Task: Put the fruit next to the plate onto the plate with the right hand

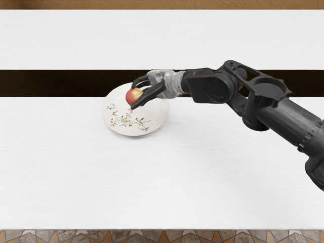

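Nearest to me, below the table's near edge, runs a strip of patterned floor (162,236) tiled in brown and grey. Above it lies the white table (162,177), whose near half and both near corners carry nothing that I can make out.

Towards the table's far edge, a little left of its middle, sits the plate (154,114). It is round and white, with a dark sprig-like pattern across its near part. Its far rim reaches past the table's far edge.

The apple (133,95) is over the far part of the plate, inside its rim as seen from above. It is red with a yellowish patch. My right hand (152,87) is wrapped around it: the dark fingers (144,98) curl along its near right side and another digit arches over its top, so the fruit is gripped between them. I cannot tell whether the apple rests on the plate or hangs just above it.

My arm (263,101) comes in from the right edge. It crosses the table's far right part at a slant, its black joints thick near the edge and its grey wrist narrow at the hand, which hangs above the far edge.

Past the far edge lies a dark gap (61,82), then a second white surface (162,40), and behind that a thin brown band (162,4).
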Controlling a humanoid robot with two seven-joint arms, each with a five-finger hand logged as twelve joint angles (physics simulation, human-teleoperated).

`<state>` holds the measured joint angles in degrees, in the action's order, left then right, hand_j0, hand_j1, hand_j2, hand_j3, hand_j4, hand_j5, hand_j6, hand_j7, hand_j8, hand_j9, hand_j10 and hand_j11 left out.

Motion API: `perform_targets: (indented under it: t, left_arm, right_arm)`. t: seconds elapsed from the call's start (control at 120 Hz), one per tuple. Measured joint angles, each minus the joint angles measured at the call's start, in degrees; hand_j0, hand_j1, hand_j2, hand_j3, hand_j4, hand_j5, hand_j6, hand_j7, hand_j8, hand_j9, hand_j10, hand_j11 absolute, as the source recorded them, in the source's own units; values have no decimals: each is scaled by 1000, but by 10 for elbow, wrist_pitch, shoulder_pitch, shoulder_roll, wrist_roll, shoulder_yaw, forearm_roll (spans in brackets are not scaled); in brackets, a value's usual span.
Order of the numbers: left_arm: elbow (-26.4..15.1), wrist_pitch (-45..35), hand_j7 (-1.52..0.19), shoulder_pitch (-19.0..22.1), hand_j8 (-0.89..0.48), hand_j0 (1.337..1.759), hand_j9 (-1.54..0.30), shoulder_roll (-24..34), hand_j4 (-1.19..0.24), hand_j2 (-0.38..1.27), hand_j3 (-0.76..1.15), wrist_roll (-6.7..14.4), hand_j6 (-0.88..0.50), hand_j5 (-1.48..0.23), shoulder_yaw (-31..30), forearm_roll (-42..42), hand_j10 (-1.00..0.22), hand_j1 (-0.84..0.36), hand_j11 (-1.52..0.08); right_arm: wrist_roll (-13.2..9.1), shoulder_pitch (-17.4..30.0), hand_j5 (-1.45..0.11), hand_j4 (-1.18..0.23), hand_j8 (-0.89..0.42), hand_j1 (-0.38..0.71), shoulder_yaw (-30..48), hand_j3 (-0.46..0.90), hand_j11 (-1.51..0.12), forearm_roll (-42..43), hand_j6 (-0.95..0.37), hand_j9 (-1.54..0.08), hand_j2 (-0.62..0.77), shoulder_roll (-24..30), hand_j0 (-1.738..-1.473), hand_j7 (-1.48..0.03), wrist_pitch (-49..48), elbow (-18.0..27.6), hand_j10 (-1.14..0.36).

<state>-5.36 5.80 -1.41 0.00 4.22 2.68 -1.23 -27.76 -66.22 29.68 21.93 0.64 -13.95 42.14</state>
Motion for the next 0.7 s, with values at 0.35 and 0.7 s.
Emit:
perform_targets:
  t: [0.35,0.7]
  left_arm:
    - [0,0,-299,0,-230,1658,-299,0,-230,46,0,0,-230,-299,0,0,-230,73,-299]
    - [0,0,-299,0,-230,1658,-299,0,-230,46,0,0,-230,-299,0,0,-230,73,-299]
  right_arm:
    - [27,-2,-1178,-815,-304,309,-25,1,-1186,-1,-321,-1192,369,-6,-1653,-1104,-1,-47,-716]
    - [28,-5,-650,-482,-342,150,-27,0,-653,1,-372,-654,48,-6,-1657,-636,4,-50,-474]
